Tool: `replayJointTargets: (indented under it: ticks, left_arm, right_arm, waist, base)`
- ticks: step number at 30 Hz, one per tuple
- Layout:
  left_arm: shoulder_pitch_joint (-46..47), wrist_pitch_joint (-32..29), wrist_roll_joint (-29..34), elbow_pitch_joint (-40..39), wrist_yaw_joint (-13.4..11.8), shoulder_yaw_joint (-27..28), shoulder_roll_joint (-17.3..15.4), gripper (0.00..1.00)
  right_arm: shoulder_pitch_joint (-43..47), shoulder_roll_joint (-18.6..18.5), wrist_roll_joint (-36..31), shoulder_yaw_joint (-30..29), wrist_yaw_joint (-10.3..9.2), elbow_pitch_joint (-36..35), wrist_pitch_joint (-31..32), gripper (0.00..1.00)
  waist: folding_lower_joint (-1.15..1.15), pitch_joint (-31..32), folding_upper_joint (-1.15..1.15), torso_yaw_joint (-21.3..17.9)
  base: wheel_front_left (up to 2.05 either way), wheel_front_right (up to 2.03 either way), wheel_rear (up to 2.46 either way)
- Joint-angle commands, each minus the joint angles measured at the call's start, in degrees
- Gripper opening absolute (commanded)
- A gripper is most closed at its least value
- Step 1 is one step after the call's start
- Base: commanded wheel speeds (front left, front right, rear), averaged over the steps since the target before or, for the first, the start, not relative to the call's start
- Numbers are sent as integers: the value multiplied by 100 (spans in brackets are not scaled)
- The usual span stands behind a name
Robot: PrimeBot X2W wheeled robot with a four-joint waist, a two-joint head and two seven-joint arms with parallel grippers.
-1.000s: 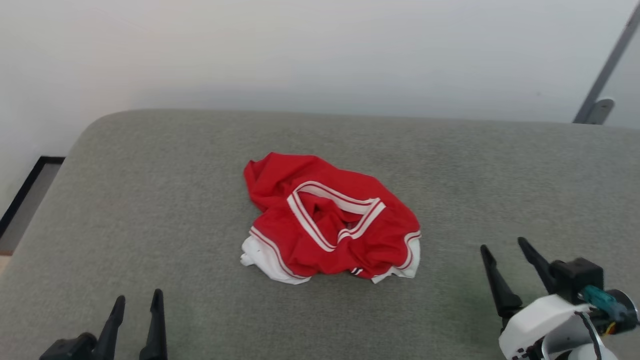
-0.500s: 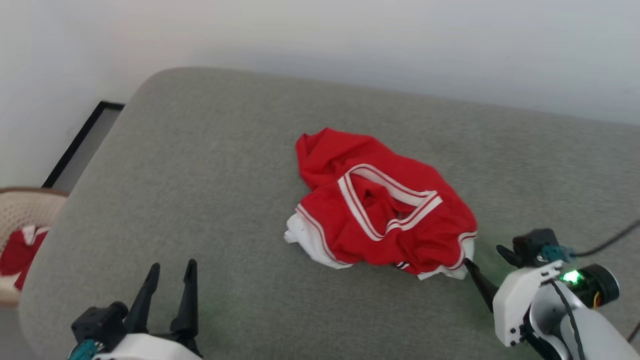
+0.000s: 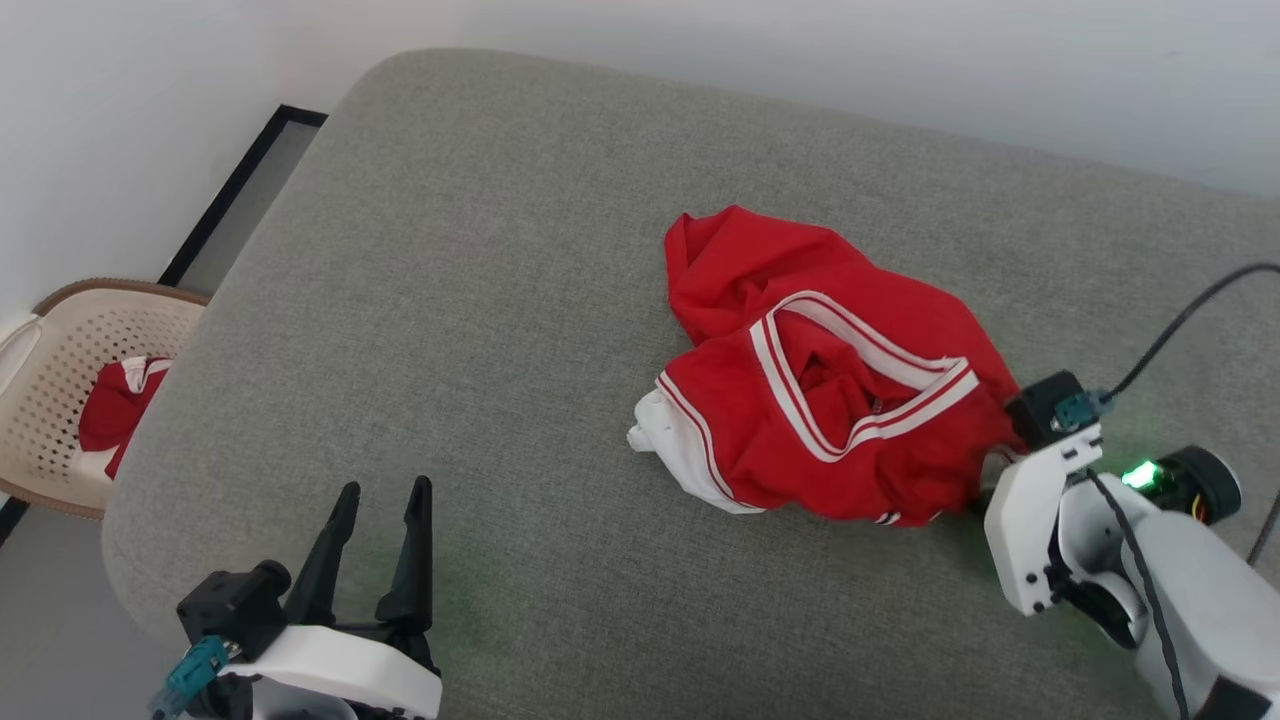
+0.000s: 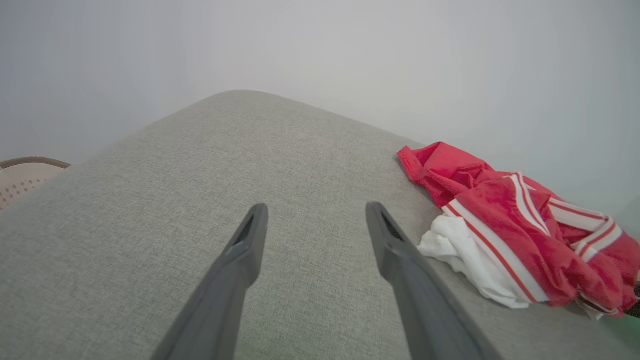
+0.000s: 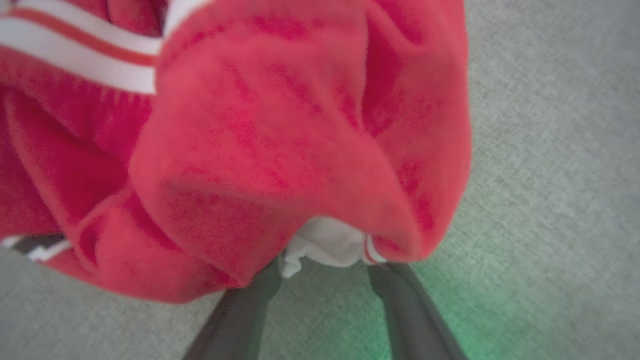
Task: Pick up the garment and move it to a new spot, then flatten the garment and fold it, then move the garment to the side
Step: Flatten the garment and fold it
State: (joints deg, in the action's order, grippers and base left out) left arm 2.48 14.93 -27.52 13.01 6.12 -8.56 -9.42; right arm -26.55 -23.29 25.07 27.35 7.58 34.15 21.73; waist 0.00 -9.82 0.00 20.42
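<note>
The garment (image 3: 820,400), a red T-shirt with white sleeve ends and striped trim, lies crumpled on the grey cushion (image 3: 480,250). My right gripper (image 3: 985,478) is at its near right edge, fingertips tucked under the cloth. In the right wrist view the red garment (image 5: 280,125) bulges over the gripper (image 5: 325,260). Its two fingers stand apart with a white sleeve end between them, tips hidden. My left gripper (image 3: 385,490) hovers open and empty at the lower left, well away from the shirt. The left wrist view has that gripper (image 4: 316,207) open over bare cushion, the garment (image 4: 525,235) to its right.
A beige perforated basket (image 3: 50,340) stands on the floor left of the cushion with another red, white-striped cloth (image 3: 115,410) in it. The white wall runs behind the cushion. A black cable (image 3: 1180,320) trails from my right wrist.
The camera has turned and tipped down, bringing the basket into view. My right gripper has moved up to the garment's edge and slid its fingers under the cloth. The left gripper stays open.
</note>
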Motion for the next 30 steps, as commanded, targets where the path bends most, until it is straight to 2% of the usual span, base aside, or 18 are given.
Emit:
replayJointTargets:
  ticks: [1, 6, 13, 22, 25, 29, 30]
  left_arm:
    - [100, 35, 41, 20, 41, 44, 5, 100]
    - [55, 35, 63, 65, 57, 156, 27, 100]
    - [-9, 36, 94, 72, 90, 337, 7, 100]
    - [8, 36, 155, 74, 127, 381, -7, 100]
    - [73, 36, 166, 106, 135, 348, -16, 100]
    - [137, 36, 160, 169, 133, 277, -44, 100]
    - [157, 36, 163, 191, 131, 253, -58, 100]
  right_arm:
    - [130, 58, 49, 174, -14, 311, 179, 0]
    - [-48, -113, 302, 230, -19, 314, 251, 0]
    - [16, -658, 640, 4, -22, -164, 313, 0]
    - [607, -1444, 762, -886, -13, -774, 711, 0]
    - [806, -1457, 716, -1262, -10, -768, 833, 0]
    - [920, -1248, 638, -1610, -10, -636, 807, 0]
    - [924, -1192, 580, -1625, -10, -609, 806, 18]
  waist:
    - [0, -22, 0, 3]
    - [0, 0, 0, -118]
    - [0, 106, 0, -418]
    - [0, 131, 0, -725]
    - [0, 110, 0, -767]
    - [0, 77, 0, -825]
    - [0, 72, 0, -842]
  base:
    - [0, 0, 0]
    - [0, 0, 0]
    - [0, 0, 0]
    - [0, 0, 0]
    - [0, 0, 0]
    - [0, 0, 0]
    - [0, 0, 0]
